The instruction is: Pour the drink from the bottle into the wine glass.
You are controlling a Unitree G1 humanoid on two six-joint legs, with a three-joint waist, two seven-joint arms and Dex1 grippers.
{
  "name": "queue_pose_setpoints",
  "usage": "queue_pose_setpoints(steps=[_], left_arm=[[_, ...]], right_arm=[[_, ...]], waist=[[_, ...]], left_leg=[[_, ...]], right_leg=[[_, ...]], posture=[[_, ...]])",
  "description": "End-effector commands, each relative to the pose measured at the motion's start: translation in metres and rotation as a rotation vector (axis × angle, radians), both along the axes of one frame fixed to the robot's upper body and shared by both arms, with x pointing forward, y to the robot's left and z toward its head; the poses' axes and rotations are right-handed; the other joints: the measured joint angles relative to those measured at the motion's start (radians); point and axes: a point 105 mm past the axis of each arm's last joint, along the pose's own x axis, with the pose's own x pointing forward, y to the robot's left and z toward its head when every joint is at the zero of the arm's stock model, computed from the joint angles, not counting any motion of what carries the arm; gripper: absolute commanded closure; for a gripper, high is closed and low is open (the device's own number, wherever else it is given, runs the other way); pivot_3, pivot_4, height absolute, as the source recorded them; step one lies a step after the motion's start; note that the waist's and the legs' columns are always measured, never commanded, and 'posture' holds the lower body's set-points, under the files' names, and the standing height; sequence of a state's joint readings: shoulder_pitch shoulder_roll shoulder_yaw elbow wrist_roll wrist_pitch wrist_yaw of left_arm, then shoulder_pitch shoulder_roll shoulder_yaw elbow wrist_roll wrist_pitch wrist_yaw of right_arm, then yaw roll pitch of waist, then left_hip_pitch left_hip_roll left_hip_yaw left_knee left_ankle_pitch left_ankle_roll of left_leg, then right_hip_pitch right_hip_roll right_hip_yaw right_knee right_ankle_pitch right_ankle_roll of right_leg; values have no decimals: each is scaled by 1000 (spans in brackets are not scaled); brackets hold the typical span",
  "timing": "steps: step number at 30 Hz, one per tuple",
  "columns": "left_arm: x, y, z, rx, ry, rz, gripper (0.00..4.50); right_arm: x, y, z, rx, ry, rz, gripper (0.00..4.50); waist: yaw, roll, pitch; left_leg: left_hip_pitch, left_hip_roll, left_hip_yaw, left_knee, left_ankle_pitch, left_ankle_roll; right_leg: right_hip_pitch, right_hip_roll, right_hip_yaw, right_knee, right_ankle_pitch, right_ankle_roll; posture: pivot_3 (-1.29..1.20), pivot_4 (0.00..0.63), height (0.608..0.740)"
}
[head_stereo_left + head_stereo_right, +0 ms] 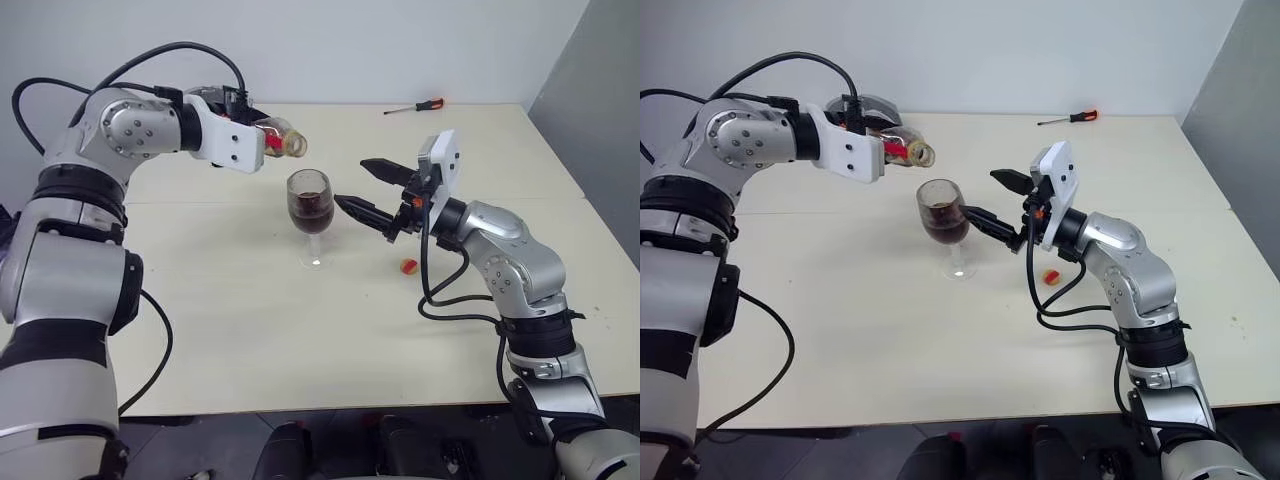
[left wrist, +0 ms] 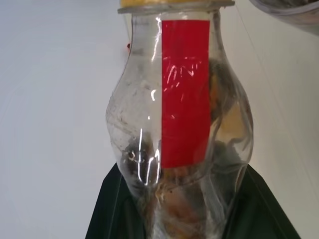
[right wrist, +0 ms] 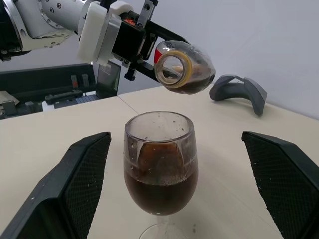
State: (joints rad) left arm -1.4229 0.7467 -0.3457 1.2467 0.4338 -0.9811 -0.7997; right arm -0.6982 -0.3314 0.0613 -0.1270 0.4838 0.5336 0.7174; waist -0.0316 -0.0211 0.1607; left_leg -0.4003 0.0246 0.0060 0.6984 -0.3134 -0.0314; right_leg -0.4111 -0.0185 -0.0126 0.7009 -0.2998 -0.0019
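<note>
Left eye view: cream table (image 1: 250, 340) against white wall (image 1: 330, 45).

Clear stemmed wine glass (image 1: 308, 213) mid-worktop (image 1: 250, 330), dark brown drink (image 3: 160, 186) in it, small clear plastic bottle (image 1: 281, 139) tilted above-left, small red cap (image 1: 408, 266) right, screwdriver (image 1: 414, 106) far right.

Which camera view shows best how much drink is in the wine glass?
The right wrist view: the wine glass stands close, between the open right gripper fingers, its drink filling the lower bowl. Both eye views show the glass small, from above. The left wrist view shows just a rim edge.
</note>
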Motion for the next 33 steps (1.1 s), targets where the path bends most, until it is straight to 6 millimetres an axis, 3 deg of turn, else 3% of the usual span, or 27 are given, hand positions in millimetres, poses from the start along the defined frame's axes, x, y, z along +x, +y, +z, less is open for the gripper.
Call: queue_pose_setpoints(steps=[1, 11, 20, 25, 29, 33], left_arm=[[-3, -7, 19, -112, -24, -32, 3259], [-6, -22, 8, -441, 125, -83, 3259], [-12, -5, 3, -838, 220, 34, 3259], [-14, 13, -1, -1029, 234, 149, 3259], [-15, 50, -21, -1149, 198, 331, 3259], [-16, 84, -36, -1282, 164, 479, 3259]], right_arm=[[-3, 0, 17, 16, -69, 8, 0], [-13, 2, 13, 8, -50, 46, 0], [-49, 3, -4, -37, -15, 155, 0], [-64, 4, -21, -93, -11, 186, 0], [-71, 2, -38, -82, 47, 160, 0], [-72, 0, -41, -75, 54, 128, 0]], waist=[[1, 0, 0], [-1, 0, 0], [0, 0, 0], [2, 0, 0], [2, 0, -1], [2, 0, -1]], left_leg=[[0, 0, 0, 0, 0, 0], [0, 0, 0, 1, 0, 0], [0, 1, -1, 1, 0, 0], [0, 0, -2, 2, 0, 0], [1, 0, -2, 2, 0, 0], [1, 0, -2, 2, 0, 0]], right_leg=[[0, 0, 0, 0, 0, 0], [0, 0, 0, 1, 0, 0], [0, 0, 1, 3, 0, 0], [0, 0, 1, 4, 0, 0], [0, 0, 1, 4, 0, 0], [1, 0, 1, 4, 0, 0]], posture=[[0, 150, 740], [0, 150, 740], [0, 150, 740], [0, 150, 740], [0, 150, 740], [0, 150, 740]])
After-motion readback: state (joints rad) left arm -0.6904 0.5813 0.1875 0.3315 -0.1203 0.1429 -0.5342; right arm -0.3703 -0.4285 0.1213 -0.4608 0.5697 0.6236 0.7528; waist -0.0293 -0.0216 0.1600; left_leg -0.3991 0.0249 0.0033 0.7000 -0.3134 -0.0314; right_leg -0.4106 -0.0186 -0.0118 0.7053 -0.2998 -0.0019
